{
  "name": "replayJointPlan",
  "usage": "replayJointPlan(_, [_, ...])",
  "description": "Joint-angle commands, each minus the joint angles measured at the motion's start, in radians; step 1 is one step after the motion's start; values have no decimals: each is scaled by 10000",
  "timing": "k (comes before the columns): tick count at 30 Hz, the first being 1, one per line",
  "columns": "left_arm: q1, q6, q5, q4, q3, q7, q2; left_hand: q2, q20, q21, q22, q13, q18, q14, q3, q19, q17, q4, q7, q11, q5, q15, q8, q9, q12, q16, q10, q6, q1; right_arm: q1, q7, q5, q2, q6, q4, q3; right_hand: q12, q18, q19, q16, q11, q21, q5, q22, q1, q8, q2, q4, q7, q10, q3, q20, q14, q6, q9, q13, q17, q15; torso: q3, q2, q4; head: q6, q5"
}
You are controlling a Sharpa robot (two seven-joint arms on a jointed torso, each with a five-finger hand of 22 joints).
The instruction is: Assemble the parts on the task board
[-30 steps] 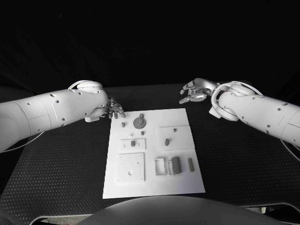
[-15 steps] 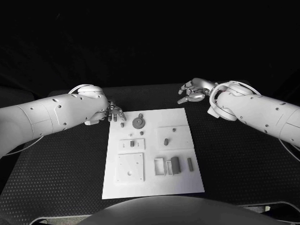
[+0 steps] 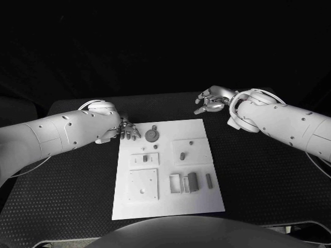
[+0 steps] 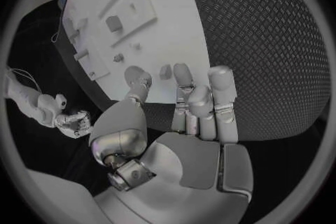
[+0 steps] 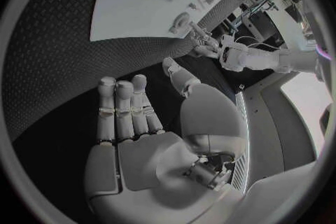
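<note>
The white task board (image 3: 173, 204) lies in the middle of the black table, and it also shows in the left wrist view as the task board (image 4: 168, 39) and in the right wrist view as the task board (image 5: 140, 11). Small grey parts sit on it: a round disc (image 3: 152, 135), a short peg (image 3: 136, 137) and upright blocks (image 3: 193, 181). My left hand (image 3: 128, 130) hovers at the board's far left corner, fingers stretched out and holding nothing. Its fingertips (image 4: 183, 75) are close to the peg (image 4: 165, 71). My right hand (image 3: 212, 101) is raised beyond the far right corner, with its fingers (image 5: 119, 106) apart and empty.
The black textured table (image 3: 69, 181) stretches around the board on both sides. One raised square plate takes up the board's near left part. Both white forearms reach in over the table's far corners.
My left hand has slid a little toward me along the board's far left corner. My right hand has hardly moved.
</note>
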Motion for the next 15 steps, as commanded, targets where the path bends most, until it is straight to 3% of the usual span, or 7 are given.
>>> replayJointPlan(1, [1, -182, -76, -18, 6, 209, 3, 125, 3, -22, 86, 18, 565, 23, -6, 26, 11, -74, 314, 43, 25, 38, -23, -2, -58, -34, -39, -366, -14, -1, 26, -80, 7, 93, 12, 4, 68, 456, -15, 44, -5, -27, 19, -8, -67, 67, 27, 71, 192, -91, 3, -79, 6, -122, -17, -16, -17, -87, 7, -6, 1, 1, 0])
replayJointPlan(11, [-4, -171, -78, -31, 7, 234, 19, 269, 1, -12, 107, 56, 571, 32, -92, 42, 23, -116, 303, 32, 27, 29, 2, 2, -63, -28, -22, -329, 169, -1, 27, -81, 18, 100, 5, 4, 71, 456, -15, 45, -5, -27, 19, -7, -66, 68, 28, 70, 192, -92, 2, -79, 6, -122, -18, -19, -18, -87, 13, -6, -1, 1, 19])
replayJointPlan(15, [-8, -178, -78, -55, 7, 294, 35, 468, 1, -4, 121, 77, 570, 35, -128, 52, 32, -124, 293, 23, 27, 20, 24, 7, -70, -23, -10, -294, 324, -1, 24, -81, 19, 105, 1, 4, 72, 456, -15, 45, -5, -27, 19, -7, -66, 69, 28, 70, 192, -92, 1, -79, 5, -122, -18, -20, -18, -87, 14, -7, -4, 1, 30])
